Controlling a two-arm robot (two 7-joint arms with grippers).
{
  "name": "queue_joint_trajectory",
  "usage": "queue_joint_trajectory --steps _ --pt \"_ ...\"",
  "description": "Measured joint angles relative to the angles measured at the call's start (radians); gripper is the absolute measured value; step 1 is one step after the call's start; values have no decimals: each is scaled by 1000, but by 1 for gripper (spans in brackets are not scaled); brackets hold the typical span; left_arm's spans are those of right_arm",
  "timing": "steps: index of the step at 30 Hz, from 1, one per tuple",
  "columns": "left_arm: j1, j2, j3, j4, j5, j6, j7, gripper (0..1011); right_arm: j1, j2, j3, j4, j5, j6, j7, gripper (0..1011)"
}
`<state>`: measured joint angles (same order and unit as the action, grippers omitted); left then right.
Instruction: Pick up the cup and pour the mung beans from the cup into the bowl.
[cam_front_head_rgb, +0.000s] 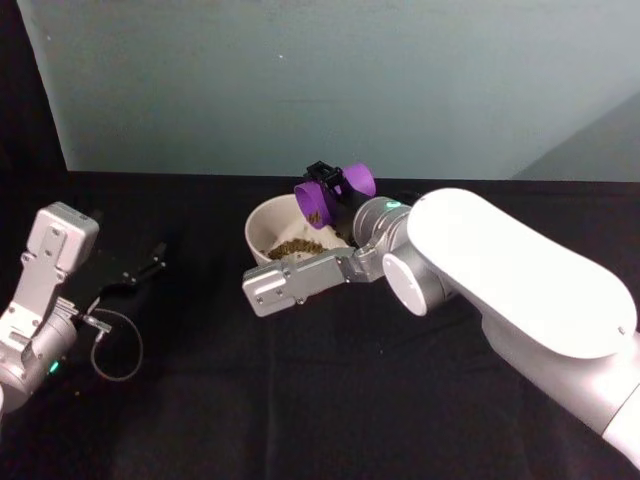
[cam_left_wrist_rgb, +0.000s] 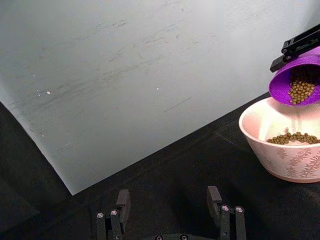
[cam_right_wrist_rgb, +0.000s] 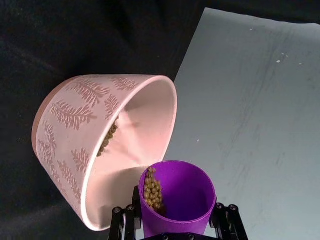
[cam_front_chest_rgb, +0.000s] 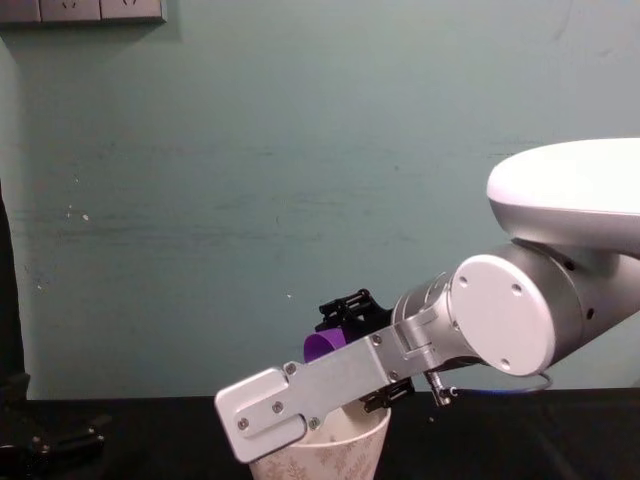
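Right now the right gripper (cam_right_wrist_rgb: 177, 226) is clenched on the purple plastic cup (cam_front_head_rgb: 337, 189), one black finger (cam_right_wrist_rgb: 125, 221) on each side of its wall, and holds it in the air above the far right part of the bowl's rim. The cup lies tipped well over, nearly on its side, with its open mouth turned toward the robot's left and down at the inside of the bowl (cam_front_head_rgb: 256, 232). In the left wrist view a cluster of mung beans (cam_left_wrist_rgb: 301, 90) sits inside the cup (cam_left_wrist_rgb: 285, 87) against its lower lip; the right wrist view shows them as a narrow pile along one inner wall. More beans already lie in a flat heap on the floor of the white leaf-patterned bowl (cam_left_wrist_rgb: 292, 162), which stands upright on the black tablecloth (cam_front_head_rgb: 300, 400) near the pale green wall (cam_front_head_rgb: 300, 80). From the chest view the cup (cam_front_chest_rgb: 321, 347) shows just above the bowl's rim, mostly behind the right arm's grey link. Whether beans are falling at this instant cannot be told. The left gripper (cam_left_wrist_rgb: 169, 210) rests low over the cloth well to the bowl's left, its fingers spread apart and grasping nothing, pointing toward the wall, with a thin cable loop (cam_front_head_rgb: 117, 352) beside its wrist.
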<state>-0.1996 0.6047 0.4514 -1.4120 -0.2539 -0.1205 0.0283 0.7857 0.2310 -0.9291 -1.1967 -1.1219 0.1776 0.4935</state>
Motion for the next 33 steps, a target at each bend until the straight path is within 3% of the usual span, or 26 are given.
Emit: queue_joint_trajectory --steps 10,14,18,25,33 --pt "0 0 0 0 0 0 0 1011 9 10 -41 -28 -85 30 21 729" --pt "0 0 0 0 0 0 0 1011 22 16 -87 -45 -168 51 46 729" --pt "0 0 0 0 0 0 0 1012 43 17 -153 -52 -280 73 93 729" --pt "0 0 0 0 0 0 0 1011 68 11 -229 -53 -410 89 155 729" --pt "0 0 0 0 0 0 0 1011 70 4 -249 -50 -470 81 168 729"
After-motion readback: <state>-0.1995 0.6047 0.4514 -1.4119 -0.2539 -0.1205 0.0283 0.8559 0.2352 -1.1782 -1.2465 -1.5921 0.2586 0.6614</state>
